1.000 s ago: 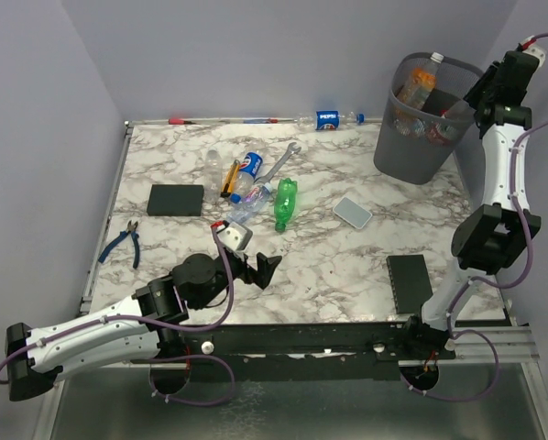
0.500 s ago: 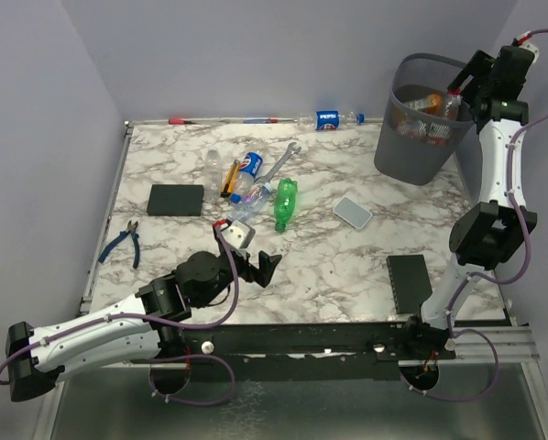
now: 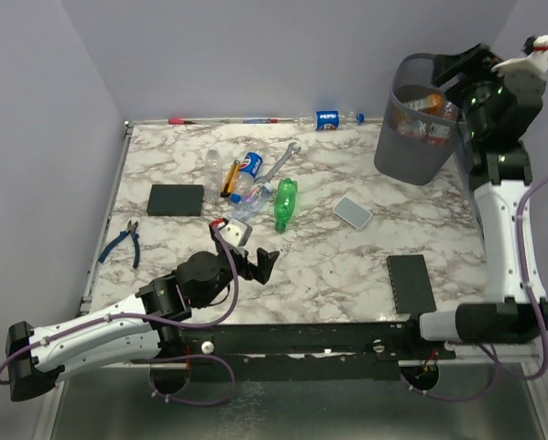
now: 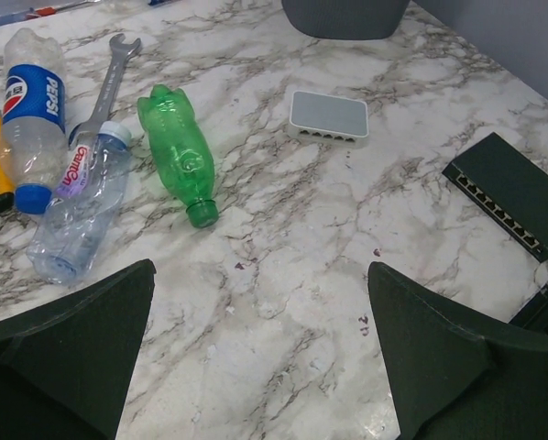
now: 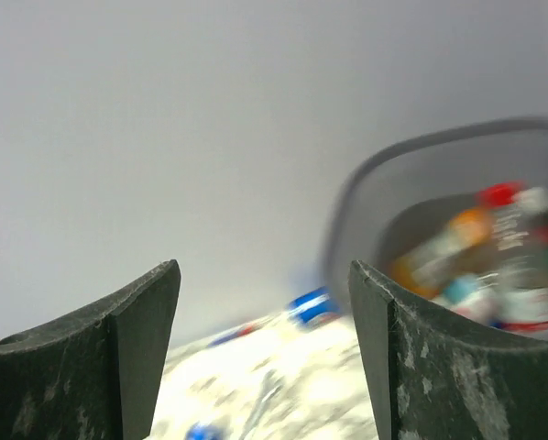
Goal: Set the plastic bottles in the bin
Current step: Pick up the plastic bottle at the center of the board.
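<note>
just ahead of the right gripper (image 5: 263,275), whose jaws stand apart with nothing between them, the bin (image 5: 439,174) shows several bottles inside. the drop looks complete, so a fresh pick seems the step in hand. ahead of the left gripper (image 4: 260,275), spread wide and empty, lies the green bottle (image 4: 175,147), cap toward the jaws; a clear bottle (image 4: 82,206) and a pepsi bottle (image 4: 31,101) lie further left. the next move likely calls for lowering the fingers either side of the green one.

Top camera high above near edge; left wrist close, shares green bottle (image 4: 176,151); right wrist faces bin (image 5: 421,183)
</note>
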You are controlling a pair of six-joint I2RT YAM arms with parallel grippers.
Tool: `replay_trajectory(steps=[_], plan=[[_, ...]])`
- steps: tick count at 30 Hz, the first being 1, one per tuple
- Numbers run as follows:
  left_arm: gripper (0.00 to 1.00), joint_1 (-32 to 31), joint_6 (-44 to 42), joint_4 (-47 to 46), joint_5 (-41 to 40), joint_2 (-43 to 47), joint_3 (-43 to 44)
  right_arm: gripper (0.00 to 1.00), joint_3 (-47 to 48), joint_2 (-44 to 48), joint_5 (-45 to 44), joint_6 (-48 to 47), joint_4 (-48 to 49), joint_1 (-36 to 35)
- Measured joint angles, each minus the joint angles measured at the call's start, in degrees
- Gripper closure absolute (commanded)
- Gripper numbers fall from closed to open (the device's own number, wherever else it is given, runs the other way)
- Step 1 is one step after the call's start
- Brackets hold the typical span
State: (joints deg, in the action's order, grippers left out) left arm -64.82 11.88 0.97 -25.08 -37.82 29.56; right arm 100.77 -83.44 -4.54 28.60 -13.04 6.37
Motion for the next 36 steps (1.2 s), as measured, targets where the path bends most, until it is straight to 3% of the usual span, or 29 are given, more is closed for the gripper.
replay_trajectory(steps=[9,12,17,21,26,36], plan=[[0.01,0.11,1.46,0.09,-13.97,0.55,0.0,0.23,-30.82,25.62,14.67,8.96,12.09,-16.63],[0.01,1.05,2.14,0.37,-15.98,-1.05,0.37,0.23,-37.03,28.39,17.84,8.98,10.29,-23.5],[0.01,8.72,6.4,3.32,-12.13,-14.27,9.46,0.2,-48.52,30.25,15.5,8.46,3.54,-34.27],[0.01,15.5,10.49,5.09,-4.46,-26.49,16.83,0.16,-61.77,35.23,10.69,12.22,0.9,-35.15],[0.02,18.25,11.72,5.92,3.23,-38.38,22.49,0.16,-77.9,45.94,10.4,16.96,1.38,-35.15],[0.11,18.95,9.66,7.58,6.69,-55.58,29.92,0.17,-81.35,46.77,15.34,17.55,3.08,-35.15]])
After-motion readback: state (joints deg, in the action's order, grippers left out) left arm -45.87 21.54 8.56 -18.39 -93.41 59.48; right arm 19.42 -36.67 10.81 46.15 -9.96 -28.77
